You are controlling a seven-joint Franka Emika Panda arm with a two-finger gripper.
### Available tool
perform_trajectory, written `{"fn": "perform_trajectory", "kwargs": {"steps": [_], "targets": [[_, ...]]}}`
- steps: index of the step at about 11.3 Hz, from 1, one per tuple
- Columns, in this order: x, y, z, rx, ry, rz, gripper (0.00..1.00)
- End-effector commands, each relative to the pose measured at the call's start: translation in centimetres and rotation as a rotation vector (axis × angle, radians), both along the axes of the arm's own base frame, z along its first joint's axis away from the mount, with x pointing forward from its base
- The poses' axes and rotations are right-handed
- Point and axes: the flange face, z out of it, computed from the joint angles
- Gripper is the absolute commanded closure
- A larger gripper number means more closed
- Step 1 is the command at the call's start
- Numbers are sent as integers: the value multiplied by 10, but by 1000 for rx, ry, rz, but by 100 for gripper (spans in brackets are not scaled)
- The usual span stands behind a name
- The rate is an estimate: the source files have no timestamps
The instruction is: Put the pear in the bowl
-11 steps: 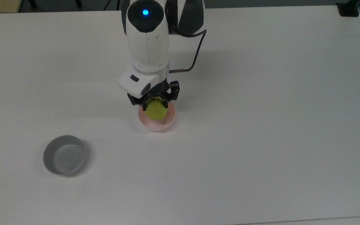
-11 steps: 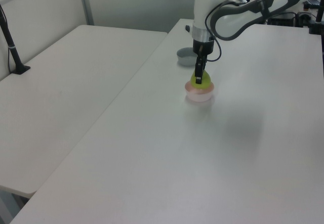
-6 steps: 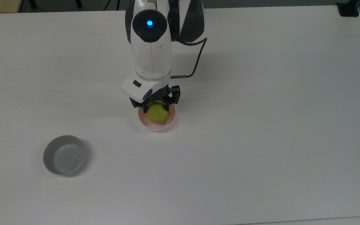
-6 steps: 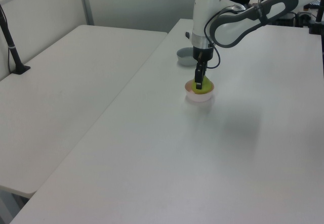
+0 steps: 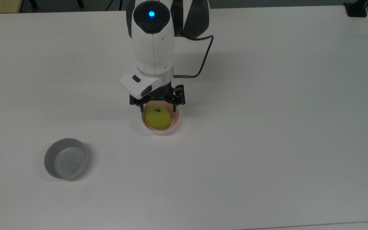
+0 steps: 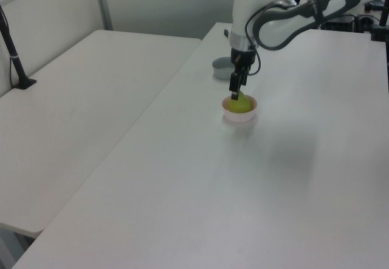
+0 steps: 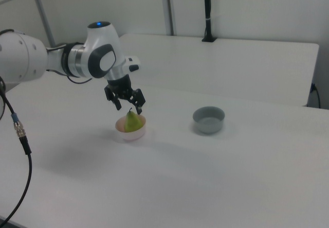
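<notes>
Pear (image 5: 157, 117): upright in pink bowl (image 5: 175, 122), likely light, firm, smooth-skinned, best gripped across its broad belly; gripper (image 5: 157, 108) spread wide, empty, just above.

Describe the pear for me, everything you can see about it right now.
The pear is small, yellow-green and rounded, with a short dark stem on top. It sits inside the pale pink bowl, standing roughly upright in the right view, its top rising above the rim. Its skin looks smooth and matte. The open gripper hangs just above it, its fingers spread to either side and clear of the fruit; nothing but the bowl seems to touch it.
</notes>
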Motion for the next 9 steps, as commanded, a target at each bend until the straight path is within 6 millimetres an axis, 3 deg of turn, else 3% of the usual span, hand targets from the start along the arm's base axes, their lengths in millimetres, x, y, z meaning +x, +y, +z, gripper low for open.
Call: {"fn": "perform_trajectory", "kwargs": {"steps": [1,5,7,9], "targets": [[-24,-14,58,-19,17,-44,0],[-59,-52,135,-18,22,-98,0],[-82,-83,174,-16,11,-148,0],[-109,-97,204,-14,42,-160,0]]}}
